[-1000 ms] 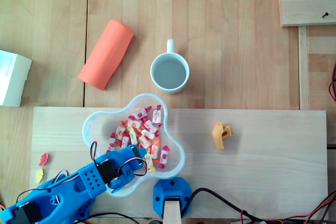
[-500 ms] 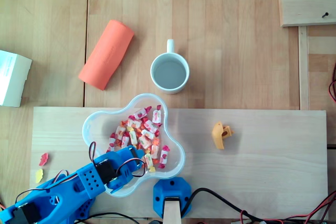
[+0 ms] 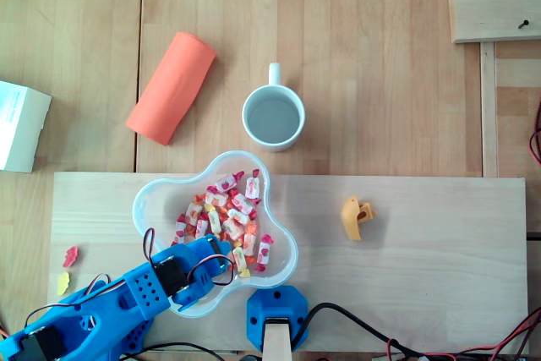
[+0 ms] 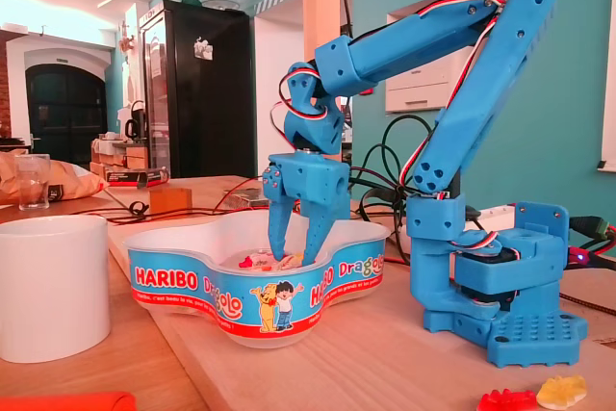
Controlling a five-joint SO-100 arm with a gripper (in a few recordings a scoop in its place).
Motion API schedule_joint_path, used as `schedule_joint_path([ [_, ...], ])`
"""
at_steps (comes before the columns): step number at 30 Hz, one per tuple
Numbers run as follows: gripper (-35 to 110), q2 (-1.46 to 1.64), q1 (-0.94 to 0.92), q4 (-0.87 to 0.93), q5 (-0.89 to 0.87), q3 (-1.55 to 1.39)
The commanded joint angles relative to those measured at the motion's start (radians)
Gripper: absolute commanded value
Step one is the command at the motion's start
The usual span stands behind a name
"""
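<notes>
Blue hand (image 4: 294, 255) lowered into the clover-shaped tub (image 4: 192, 281) of wrapped sweets (image 3: 224, 213), fingers spread, tips among the wrappers, nothing seen pinched between them. In the overhead view, tub at the left of a pale board (image 3: 423, 276) on the worktop (image 3: 380, 57). White mug (image 3: 273, 117) just beyond the tub's far rim, orange roll (image 3: 172, 86) up and left of it. Small orange piece (image 3: 356, 217) on the board, well apart to the right. Two gummy sweets (image 3: 68, 266) at the board's left end, white box (image 3: 21, 124) at the left edge.
</notes>
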State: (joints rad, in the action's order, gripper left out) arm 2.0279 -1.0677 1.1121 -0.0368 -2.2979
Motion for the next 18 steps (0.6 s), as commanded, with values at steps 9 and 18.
schedule_joint_path([
  [9,17,0.025,-0.011,-0.006,-0.006,-0.015],
  [18,17,0.028,-0.014,-0.075,-0.011,-0.058],
])
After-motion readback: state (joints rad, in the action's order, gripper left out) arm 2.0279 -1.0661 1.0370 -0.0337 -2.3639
